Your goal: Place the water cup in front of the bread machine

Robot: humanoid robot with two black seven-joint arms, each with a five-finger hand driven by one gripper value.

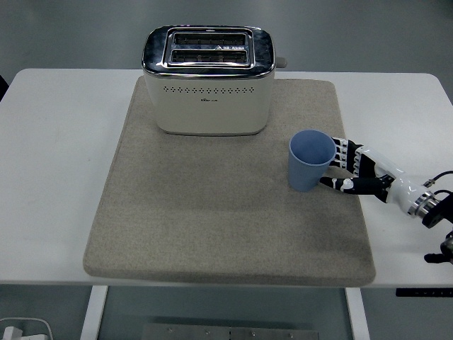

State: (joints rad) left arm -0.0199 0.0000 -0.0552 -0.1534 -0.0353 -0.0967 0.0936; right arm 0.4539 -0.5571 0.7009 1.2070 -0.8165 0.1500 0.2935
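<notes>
A light blue water cup (310, 161) stands upright and empty on the beige mat (212, 212), to the front right of the cream and chrome bread machine (208, 81). My right hand (335, 167) comes in low from the right edge. Its fingers (347, 152) are spread against the cup's right side and the thumb (333, 183) lies near the cup's base. The hand has no closed hold on the cup. The left arm is out of view.
The mat covers the middle of the white table (49, 163). The bread machine stands at the mat's back edge, its lever knob (281, 62) on the right side. Bare mat lies between the bread machine and the near edge.
</notes>
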